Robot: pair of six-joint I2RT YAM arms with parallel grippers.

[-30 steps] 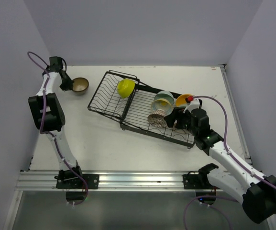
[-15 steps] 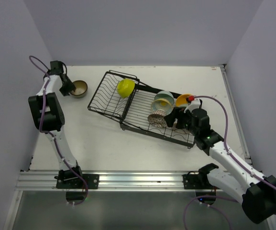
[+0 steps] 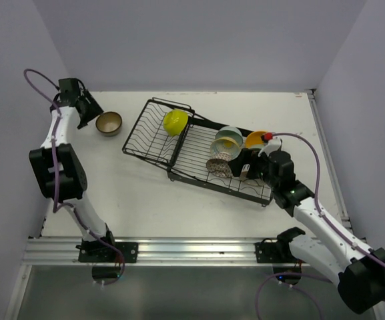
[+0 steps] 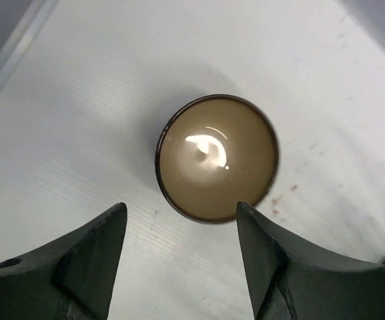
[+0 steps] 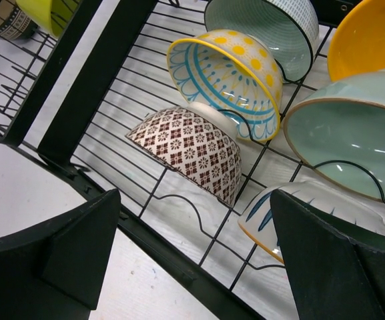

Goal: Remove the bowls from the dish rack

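A dark brown bowl (image 3: pixel 109 123) (image 4: pixel 217 157) stands upright on the table, left of the black dish rack (image 3: pixel 179 143). My left gripper (image 3: pixel 84 109) (image 4: pixel 181 210) is open just left of it, touching nothing. A yellow-green bowl (image 3: pixel 175 121) (image 5: pixel 45 13) lies in the rack's basket section. On the flat section lean a brown-patterned bowl (image 3: pixel 219 167) (image 5: pixel 192 147), a yellow-and-blue bowl (image 5: pixel 229 73), a ribbed teal bowl (image 5: pixel 265 27), an orange-yellow bowl (image 3: pixel 255 139) (image 5: pixel 372 37), a pale teal bowl (image 5: pixel 352 133) and a white blue-stroked bowl (image 5: pixel 292 217). My right gripper (image 3: pixel 247 168) (image 5: pixel 195 197) hangs open over them, holding nothing.
The rack's thick black frame bar (image 5: pixel 105 80) runs diagonally under my right gripper. Grey walls close in the white table (image 3: pixel 145 193) on the left, back and right. An aluminium rail (image 3: pixel 179 250) with the arm bases lines the near edge.
My left gripper has opened, let go of the dark brown bowl and drawn back to the left; the bowl stays on the table. My right gripper has opened wider over the rack.
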